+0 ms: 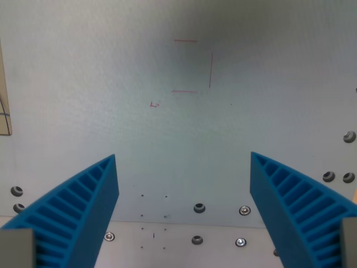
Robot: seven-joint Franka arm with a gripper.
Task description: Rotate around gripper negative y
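Note:
My gripper [183, 159] is open and empty. Its two blue ribbed fingers show at the bottom, one at the wrist view's left [78, 212] and one at the wrist view's right [295, 206], wide apart. Nothing is between them. Below them lies a pale grey-white table surface [111, 84]. Faint red marker lines [192, 64] sketch a partial rectangle on it near the top middle, with a small red mark [154, 104] to their lower left.
A metal base plate [184, 245] with several bolts and small holes lies at the bottom, between the fingers. More bolts [337, 177] sit at the wrist view's right edge. A tan wooden strip [4, 106] shows at the left edge.

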